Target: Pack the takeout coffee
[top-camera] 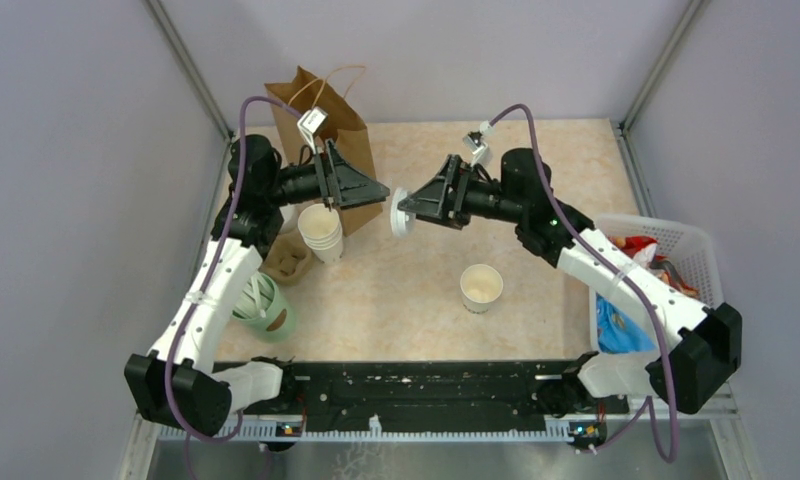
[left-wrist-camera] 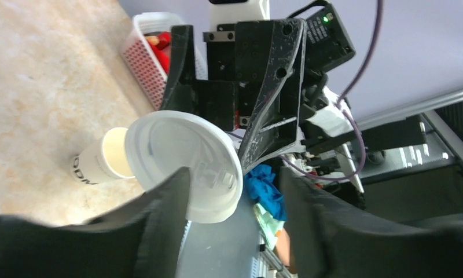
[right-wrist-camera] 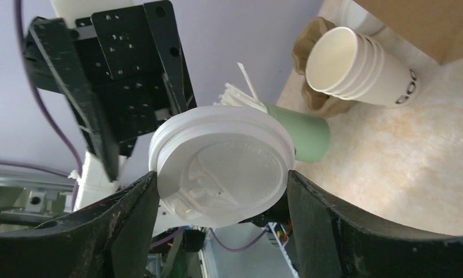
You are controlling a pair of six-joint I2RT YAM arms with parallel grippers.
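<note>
Right wrist shows lid (right-wrist-camera: 217, 162) clamped by right pincer (right-wrist-camera: 221, 178).

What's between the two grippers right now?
A white lid, gripped by the right gripper, facing the open left gripper; the top view shows it.

Left arm (top-camera: 211, 290) reaches far, forearm bent right. Right arm (top-camera: 616, 270) reaches far, forearm bent left. The wrists face each other, raised, tips nearly meeting at centre. Left gripper (top-camera: 384, 190) has its fingers spread, gripping nothing. Right gripper (top-camera: 404, 207) has both fingers pressed on a white lid (right-wrist-camera: 220, 165).
</note>
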